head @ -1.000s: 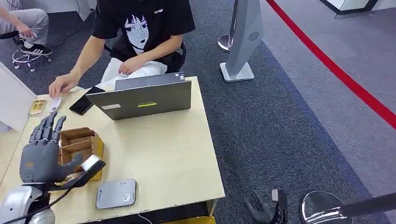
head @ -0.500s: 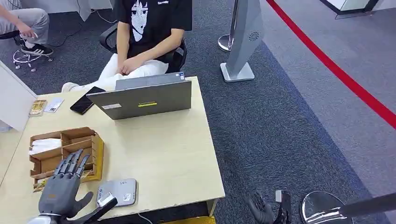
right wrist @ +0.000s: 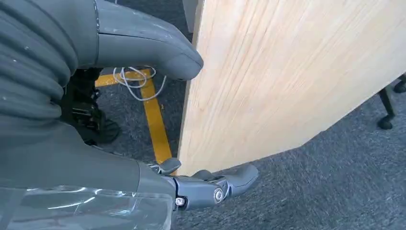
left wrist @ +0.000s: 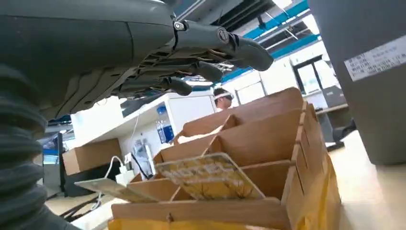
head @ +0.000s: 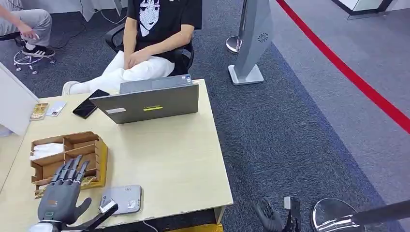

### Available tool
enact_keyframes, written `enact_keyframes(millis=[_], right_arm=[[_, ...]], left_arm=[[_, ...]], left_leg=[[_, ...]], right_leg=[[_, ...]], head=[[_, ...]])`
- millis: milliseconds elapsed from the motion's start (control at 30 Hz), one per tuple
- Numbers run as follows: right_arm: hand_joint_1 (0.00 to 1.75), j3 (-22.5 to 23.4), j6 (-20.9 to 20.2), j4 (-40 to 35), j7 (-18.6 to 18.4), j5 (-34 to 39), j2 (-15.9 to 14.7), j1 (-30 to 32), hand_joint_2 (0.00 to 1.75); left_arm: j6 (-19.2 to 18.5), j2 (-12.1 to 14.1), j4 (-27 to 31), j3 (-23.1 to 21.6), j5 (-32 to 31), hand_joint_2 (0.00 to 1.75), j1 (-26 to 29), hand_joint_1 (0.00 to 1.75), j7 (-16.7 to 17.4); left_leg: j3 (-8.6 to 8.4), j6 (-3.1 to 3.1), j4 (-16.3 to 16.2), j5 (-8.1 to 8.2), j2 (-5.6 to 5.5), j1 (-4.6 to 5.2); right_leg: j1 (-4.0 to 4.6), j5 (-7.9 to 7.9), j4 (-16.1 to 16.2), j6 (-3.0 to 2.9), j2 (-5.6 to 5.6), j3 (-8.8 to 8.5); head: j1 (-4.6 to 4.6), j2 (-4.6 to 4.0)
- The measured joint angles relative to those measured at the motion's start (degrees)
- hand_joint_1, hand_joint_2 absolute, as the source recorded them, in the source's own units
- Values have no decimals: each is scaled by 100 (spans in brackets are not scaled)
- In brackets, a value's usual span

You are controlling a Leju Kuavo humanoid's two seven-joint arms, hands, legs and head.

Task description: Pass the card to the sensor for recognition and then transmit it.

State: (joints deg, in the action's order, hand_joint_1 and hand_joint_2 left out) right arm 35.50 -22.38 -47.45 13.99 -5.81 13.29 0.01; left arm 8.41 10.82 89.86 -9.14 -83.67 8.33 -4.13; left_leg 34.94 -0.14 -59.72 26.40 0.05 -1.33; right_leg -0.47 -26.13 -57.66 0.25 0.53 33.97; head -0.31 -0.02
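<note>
My left hand (head: 63,195) hovers at the table's near left corner, fingers spread over the near edge of the cardboard box (head: 72,145). It holds nothing, and the light tip of its wrist camera hangs over the left edge of the grey flat sensor (head: 123,198). In the left wrist view a pale card (left wrist: 112,189) shows in front of the box (left wrist: 249,139), which holds a yellow patterned card (left wrist: 210,175). My right hand (head: 270,216) hangs below the table's right edge, its fingers (right wrist: 215,188) apart and holding nothing.
A person (head: 154,29) sits behind the grey laptop (head: 150,101), hands in their lap. A black phone (head: 89,104) and two small cards (head: 48,109) lie at the far left. A white panel (head: 12,101) stands left, and a grey pedestal (head: 251,38) on the carpet.
My left hand came back from above the box to the near corner, coming down empty beside the sensor. The person drew their arm off the table and leaned back.
</note>
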Motion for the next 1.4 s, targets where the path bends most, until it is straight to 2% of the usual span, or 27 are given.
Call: enact_keyframes(millis=[267, 533, 567, 600, 967, 1400], right_arm=[[0, 0, 2, 0, 0, -7, 33, -4, 175], [0, 0, 2, 0, 2, -4, 33, -4, 175], [0, 0, 2, 0, 4, -4, 33, -4, 175], [0, 0, 2, 0, 6, -4, 33, -4, 175], [0, 0, 11, 0, 9, 0, 33, -4, 175], [0, 15, -26, -35, -13, 31, 33, 3, 175]], left_arm=[[37, -155, -258, 125, -52, 175, -343, 0, -190], [31, -273, -433, 155, 9, 175, -402, 0, -275], [26, -284, -448, 157, 26, 175, -404, 26, -286], [20, -295, -468, 160, 42, 175, -404, 175, -314], [-118, -356, -606, 184, 184, 175, -385, 175, -439], [-94, -319, -525, 571, 245, 175, -386, 175, -358]], left_leg=[[0, 0, 0, -2, 0, 0], [0, 0, 0, -2, 0, 0], [0, 0, 0, -2, 0, 0], [0, 0, 0, -2, 0, 0], [0, 0, 0, -2, 0, 0], [-1, 0, 0, -3, 0, -1]], right_leg=[[0, 4, -1, -2, -1, -1], [0, 3, -1, -2, 0, 0], [0, 3, -1, -2, 0, 0], [0, 3, -1, -2, -1, 0], [0, 3, -1, -2, -1, -1], [1, 4, -1, -2, 0, -1]], head=[[2, 0], [0, 0], [0, -2], [0, 0], [0, 0], [2, 0]])
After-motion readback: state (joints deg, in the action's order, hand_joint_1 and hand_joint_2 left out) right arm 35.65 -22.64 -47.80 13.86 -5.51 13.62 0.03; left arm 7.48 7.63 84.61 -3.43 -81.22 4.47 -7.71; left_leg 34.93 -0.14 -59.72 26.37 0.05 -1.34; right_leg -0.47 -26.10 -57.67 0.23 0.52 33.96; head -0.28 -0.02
